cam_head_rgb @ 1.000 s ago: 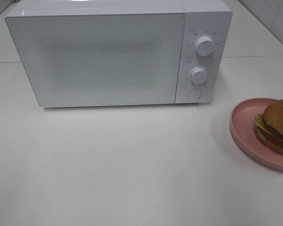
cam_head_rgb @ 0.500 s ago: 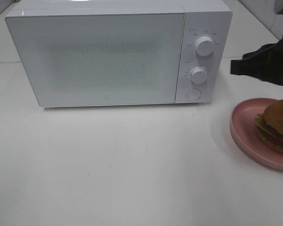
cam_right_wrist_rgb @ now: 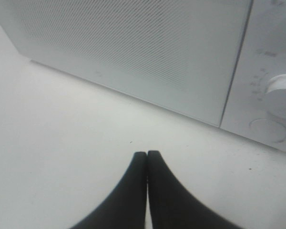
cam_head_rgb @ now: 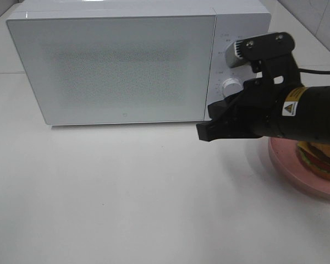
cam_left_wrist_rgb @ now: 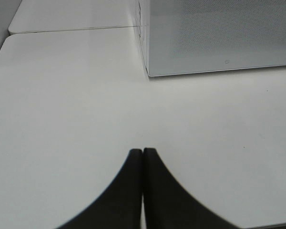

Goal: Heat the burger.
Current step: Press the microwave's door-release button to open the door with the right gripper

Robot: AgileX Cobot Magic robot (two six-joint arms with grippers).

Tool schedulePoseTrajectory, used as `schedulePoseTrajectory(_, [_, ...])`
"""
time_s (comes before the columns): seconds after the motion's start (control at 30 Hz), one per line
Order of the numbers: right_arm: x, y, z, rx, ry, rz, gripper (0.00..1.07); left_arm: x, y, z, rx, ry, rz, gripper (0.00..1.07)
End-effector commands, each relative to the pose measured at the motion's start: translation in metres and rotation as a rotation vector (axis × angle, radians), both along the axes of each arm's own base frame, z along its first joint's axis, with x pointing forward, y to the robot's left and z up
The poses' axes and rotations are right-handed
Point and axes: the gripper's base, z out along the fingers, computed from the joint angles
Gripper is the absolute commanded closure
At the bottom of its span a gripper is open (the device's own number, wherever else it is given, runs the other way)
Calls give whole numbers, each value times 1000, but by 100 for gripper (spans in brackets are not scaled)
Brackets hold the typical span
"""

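Observation:
The burger point(cam_head_rgb: 319, 162) sits on a round pink plate point(cam_head_rgb: 283, 163) at the right edge of the white table, its top partly hidden by my right arm. The white microwave point(cam_head_rgb: 115, 66) stands at the back with its door closed. My right gripper point(cam_head_rgb: 204, 132) is shut and empty; it hangs above the table in front of the microwave's lower right corner, left of the plate. In the right wrist view the shut gripper point(cam_right_wrist_rgb: 147, 153) points toward the microwave door point(cam_right_wrist_rgb: 133, 47). My left gripper point(cam_left_wrist_rgb: 142, 150) is shut and empty above bare table, out of the exterior view.
The microwave's control panel has two knobs, the lower knob point(cam_head_rgb: 230, 86) showing beside the arm, and a round button point(cam_right_wrist_rgb: 267, 130) below it. The microwave's left corner point(cam_left_wrist_rgb: 148, 74) is ahead of the left gripper. A table seam point(cam_left_wrist_rgb: 71, 28) runs behind.
My right arm has swung in from the right edge, moving left and down across the microwave's control panel, and now covers part of the burger's top. The burger and plate have not moved.

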Motion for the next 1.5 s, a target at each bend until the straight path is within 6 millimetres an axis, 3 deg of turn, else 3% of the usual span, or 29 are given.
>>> schedulePoseTrajectory(0.03, [-2, 11, -6, 3, 15, 34, 107, -2, 0, 0, -1, -26, -6, 106])
schedulePoseTrajectory(0.57, [8, 22, -40, 72, 69, -8, 107, -2, 0, 0, -1, -26, -6, 106])
schedulePoseTrajectory(0.87, [22, 19, -47, 210, 16, -173, 107, -2, 0, 0, -1, -26, -6, 106])
schedulePoseTrajectory(0.97, [23, 19, -48, 222, 9, -190, 106, -2, 0, 0, -1, -26, -6, 106])
schedulePoseTrajectory(1.1, [30, 13, -42, 353, -31, -320, 106, -2, 0, 0, -1, -26, -6, 106])
schedulePoseTrajectory(1.5, [33, 11, -30, 678, 0, -433, 107, -2, 0, 0, -1, -26, -6, 106])
